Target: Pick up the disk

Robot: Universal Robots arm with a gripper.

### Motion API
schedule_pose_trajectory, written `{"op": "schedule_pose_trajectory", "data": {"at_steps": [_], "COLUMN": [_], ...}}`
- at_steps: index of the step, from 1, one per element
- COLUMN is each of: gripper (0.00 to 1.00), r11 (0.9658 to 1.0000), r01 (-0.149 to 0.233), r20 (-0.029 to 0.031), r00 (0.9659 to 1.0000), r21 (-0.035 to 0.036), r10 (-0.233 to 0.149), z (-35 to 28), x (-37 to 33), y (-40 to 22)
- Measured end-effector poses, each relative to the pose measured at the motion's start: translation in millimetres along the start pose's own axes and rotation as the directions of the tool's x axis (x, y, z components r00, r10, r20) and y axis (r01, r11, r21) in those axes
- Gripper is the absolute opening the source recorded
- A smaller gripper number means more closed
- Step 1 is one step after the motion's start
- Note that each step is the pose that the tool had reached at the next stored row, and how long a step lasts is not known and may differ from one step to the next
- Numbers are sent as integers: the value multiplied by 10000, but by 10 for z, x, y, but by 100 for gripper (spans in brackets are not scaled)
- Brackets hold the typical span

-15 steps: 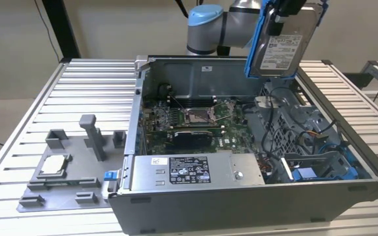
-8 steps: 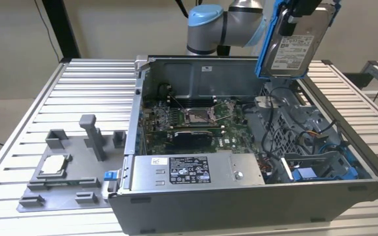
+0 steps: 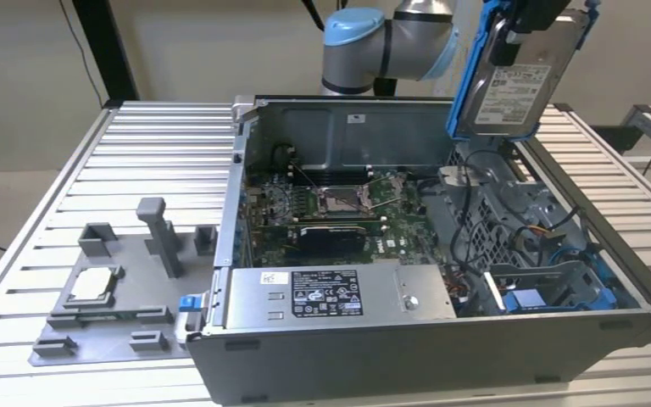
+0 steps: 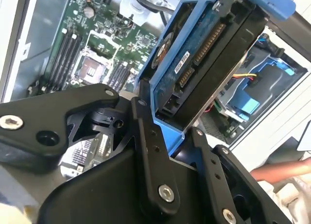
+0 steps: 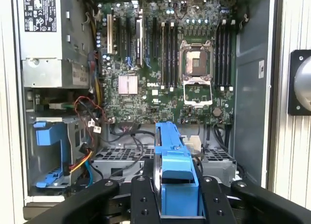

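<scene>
The disk (image 3: 514, 85), a silver-grey drive with a white label in a blue plastic frame, hangs upright in the air above the back right corner of the open computer case (image 3: 416, 348). My gripper (image 3: 532, 30) is shut on its upper end. In the second wrist view the disk (image 4: 204, 63) shows its connector edge, and the black fingers (image 4: 151, 151) press on both sides of the blue frame; the gripper (image 4: 170, 131) is closed around it. In the first wrist view the blue frame (image 5: 172, 158) stands edge-on inside the gripper (image 5: 176, 187), just past the lower edge of the motherboard (image 5: 160, 73).
The case lies open on a slatted metal table (image 3: 145, 153), with a grey labelled power supply box (image 3: 331, 292) at its front and blue drive bays (image 3: 541, 297) to the exterior view's right. A grey fixture plate (image 3: 111, 322) holds a small square chip (image 3: 91, 284). A person's arm (image 4: 286, 168) is beside the case.
</scene>
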State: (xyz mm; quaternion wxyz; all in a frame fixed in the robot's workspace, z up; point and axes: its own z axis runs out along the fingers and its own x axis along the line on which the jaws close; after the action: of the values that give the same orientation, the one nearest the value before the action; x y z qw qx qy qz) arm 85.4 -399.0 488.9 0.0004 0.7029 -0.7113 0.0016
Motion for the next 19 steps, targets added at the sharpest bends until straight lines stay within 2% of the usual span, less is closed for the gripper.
{"op": "schedule_pose_trajectory", "data": {"at_steps": [11, 19], "gripper": [0, 0], "r11": [10000, 10000], "r01": [-26, -91], "r20": [1, -1], "r00": [10000, 10000], "r21": [0, -1], "r10": [26, 91], "z": [1, 2], "x": [309, 459], "y": [-22, -41]}}
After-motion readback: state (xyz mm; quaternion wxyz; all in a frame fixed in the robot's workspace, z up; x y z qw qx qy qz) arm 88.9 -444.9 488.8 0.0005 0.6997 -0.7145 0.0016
